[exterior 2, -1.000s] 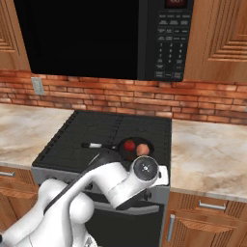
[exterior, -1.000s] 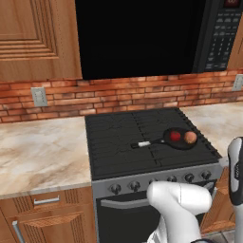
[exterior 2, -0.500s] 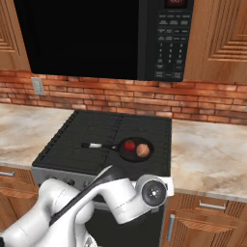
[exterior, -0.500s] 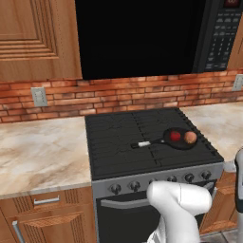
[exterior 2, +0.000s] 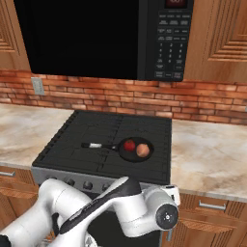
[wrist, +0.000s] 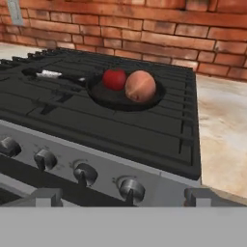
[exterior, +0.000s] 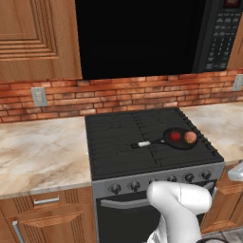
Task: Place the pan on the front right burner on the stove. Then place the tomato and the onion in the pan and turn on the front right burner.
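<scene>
The black pan (exterior: 182,147) (exterior 2: 133,158) (wrist: 110,99) rests on the front right burner (wrist: 159,126) of the stove (exterior: 118,142), its handle (wrist: 52,75) pointing left. Inside it lie the red tomato (exterior: 175,136) (exterior 2: 129,145) (wrist: 114,78) and, just right of it, the tan onion (exterior: 190,137) (exterior 2: 142,150) (wrist: 140,86). My gripper (wrist: 123,200) hangs low in front of the stove's steel front, open wide and holding nothing. Its fingertips (wrist: 46,195) stand far apart, with a dark knob (wrist: 130,189) between and just above them.
Several dark knobs (wrist: 86,172) line the stove front. Marble counter (exterior: 42,152) (exterior 2: 212,154) lies on both sides, a brick wall (wrist: 144,24) behind, and a microwave (exterior 2: 96,38) above. Wooden drawers (exterior: 42,213) sit below the left counter. My white arm (exterior 2: 120,202) crosses in front of the oven.
The arm has dropped lower and swung right in front of the stove. Pan, tomato and onion have not moved.
</scene>
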Robot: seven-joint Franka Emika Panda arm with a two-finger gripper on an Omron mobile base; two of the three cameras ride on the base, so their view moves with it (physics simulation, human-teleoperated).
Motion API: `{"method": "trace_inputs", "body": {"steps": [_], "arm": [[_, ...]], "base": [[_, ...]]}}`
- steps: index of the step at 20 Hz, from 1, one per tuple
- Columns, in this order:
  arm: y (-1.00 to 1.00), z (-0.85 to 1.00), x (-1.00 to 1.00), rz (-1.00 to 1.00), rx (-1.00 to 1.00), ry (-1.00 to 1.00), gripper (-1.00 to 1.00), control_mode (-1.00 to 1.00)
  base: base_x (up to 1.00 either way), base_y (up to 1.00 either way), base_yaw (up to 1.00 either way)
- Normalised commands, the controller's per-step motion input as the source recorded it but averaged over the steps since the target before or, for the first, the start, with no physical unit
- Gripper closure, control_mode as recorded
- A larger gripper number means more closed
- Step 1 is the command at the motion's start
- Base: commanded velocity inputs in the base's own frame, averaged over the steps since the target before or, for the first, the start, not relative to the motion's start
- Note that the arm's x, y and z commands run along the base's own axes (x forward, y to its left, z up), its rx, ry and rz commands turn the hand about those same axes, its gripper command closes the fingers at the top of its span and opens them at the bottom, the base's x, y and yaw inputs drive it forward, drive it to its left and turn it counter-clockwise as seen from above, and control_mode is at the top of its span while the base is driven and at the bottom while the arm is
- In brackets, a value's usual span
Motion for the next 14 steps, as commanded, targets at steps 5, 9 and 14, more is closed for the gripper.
{"method": "trace_inputs", "body": {"steps": [5, 9, 14], "arm": [[0.0, -0.38, -0.22, 0.09, 0.0, -0.09, -1.0, -1.0], [0.0, -0.21, -0.01, 0.04, 0.0, -0.12, -1.0, -1.0], [0.0, -0.13, 0.0, 0.04, 0.0, -0.12, -1.0, -1.0]], "base": [[0.0, 0.0, 0.0], [0.0, 0.0, 0.0], [0.0, 0.0, 0.0]]}}
